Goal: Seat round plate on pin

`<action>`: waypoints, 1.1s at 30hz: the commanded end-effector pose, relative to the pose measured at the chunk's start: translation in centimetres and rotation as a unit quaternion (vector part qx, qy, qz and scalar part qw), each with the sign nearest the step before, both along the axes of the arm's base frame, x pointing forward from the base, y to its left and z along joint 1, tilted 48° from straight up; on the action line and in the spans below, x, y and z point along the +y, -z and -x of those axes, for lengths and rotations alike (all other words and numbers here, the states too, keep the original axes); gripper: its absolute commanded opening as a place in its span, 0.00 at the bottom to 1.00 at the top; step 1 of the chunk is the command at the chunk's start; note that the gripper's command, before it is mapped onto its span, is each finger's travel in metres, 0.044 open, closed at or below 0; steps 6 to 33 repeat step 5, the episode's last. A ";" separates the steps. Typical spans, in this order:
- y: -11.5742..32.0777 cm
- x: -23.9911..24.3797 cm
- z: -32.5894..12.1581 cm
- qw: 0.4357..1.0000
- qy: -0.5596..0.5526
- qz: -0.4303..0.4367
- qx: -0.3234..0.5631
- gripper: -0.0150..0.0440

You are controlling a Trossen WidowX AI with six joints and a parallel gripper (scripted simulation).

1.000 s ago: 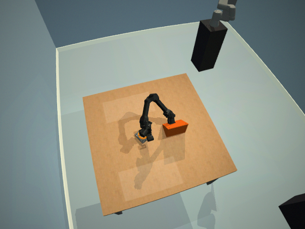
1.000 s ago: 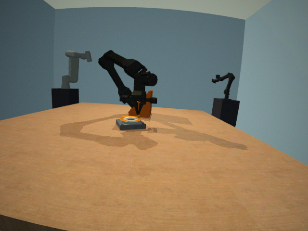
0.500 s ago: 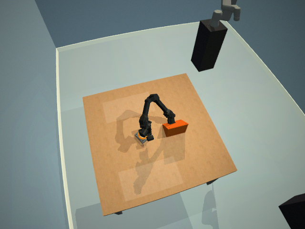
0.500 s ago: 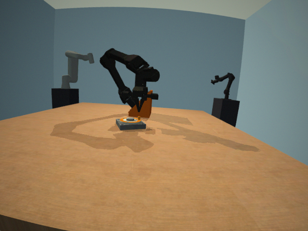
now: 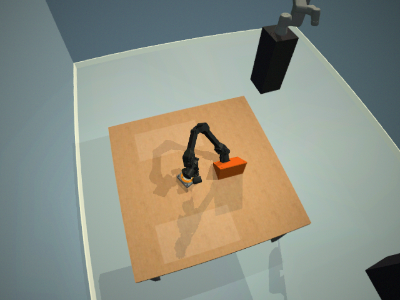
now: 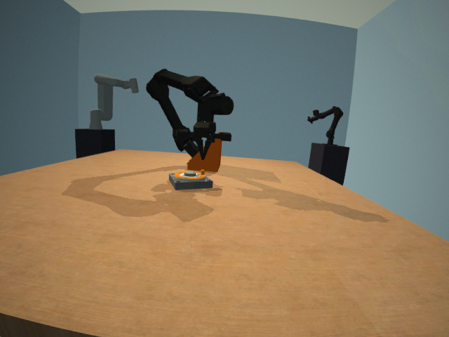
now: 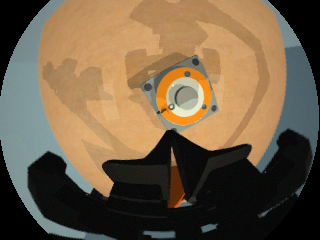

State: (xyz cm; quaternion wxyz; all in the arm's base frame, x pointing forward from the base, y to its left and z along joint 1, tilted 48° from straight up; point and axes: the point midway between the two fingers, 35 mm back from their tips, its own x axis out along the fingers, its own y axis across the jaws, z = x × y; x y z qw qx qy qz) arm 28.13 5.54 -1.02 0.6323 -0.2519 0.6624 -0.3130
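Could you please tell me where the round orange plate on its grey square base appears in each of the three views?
Top: round orange plate left of centre, mostly hidden under the arm's shut hand.
Exterior: centre, atop the grey square base, below the hand.
Wrist: just right of centre, above the closed fingers.
Shared landmark: the grey base.

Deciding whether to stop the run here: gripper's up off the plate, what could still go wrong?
1. The gripper is shut, empty and above the orange plate; whether the pin sits in the hole by the tab is too small to tell, so stopping may leave it unseated.
2. Descending again for another nudge could push the plate off alignment.
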 end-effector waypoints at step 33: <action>0.0 0.0 0.0 1.000 -0.002 0.000 0.001 0.25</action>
